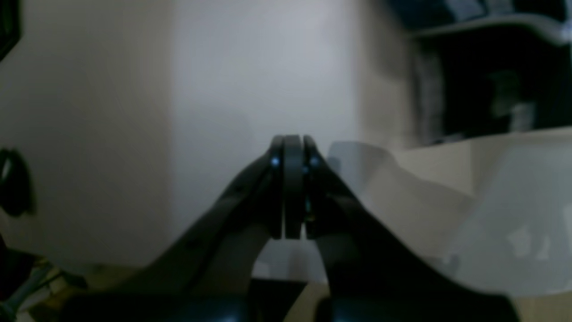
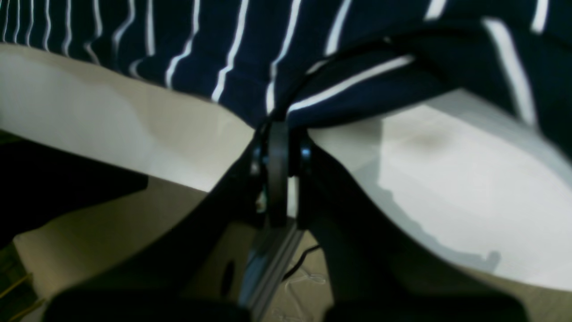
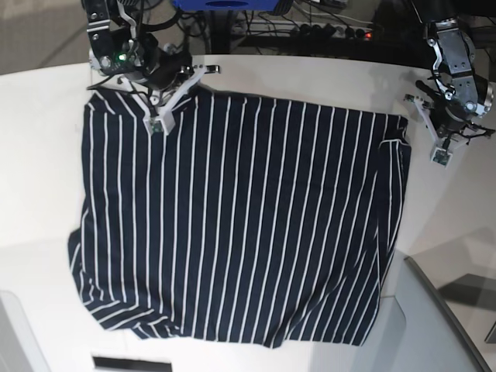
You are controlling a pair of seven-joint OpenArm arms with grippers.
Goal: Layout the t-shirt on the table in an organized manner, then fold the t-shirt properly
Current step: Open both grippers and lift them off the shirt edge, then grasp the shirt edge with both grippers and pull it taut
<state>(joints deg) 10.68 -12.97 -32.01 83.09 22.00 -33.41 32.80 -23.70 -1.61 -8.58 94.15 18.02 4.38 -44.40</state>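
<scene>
The t-shirt point(image 3: 240, 221) lies spread across the middle of the white table point(image 3: 46, 155), dark navy with thin white stripes running top to bottom in the base view. It makes a rough rectangle, mostly flat, with a bunched, rumpled hem at the lower left of the frame and a small fold of cloth at the upper right edge. Its top edge runs close to the table's far rim.

At the upper left of the base view the right gripper point(image 3: 128, 91) sits on the shirt's top corner. From its wrist camera the jaws are pressed together with a pinch of striped fabric point(image 2: 357, 85) caught at the tips, the cloth pulled up into a small ridge there while the pale tabletop point(image 2: 447, 179) shows on both sides below it.

At the upper right of the base view the left gripper point(image 3: 434, 97) hangs just beside the shirt's right edge, over bare table, not touching the cloth. Its own camera shows the fingers point(image 1: 292, 188) closed flat against each other with nothing between them, and only blurred pale surface behind.

No containers are to be seen on the table.
</scene>
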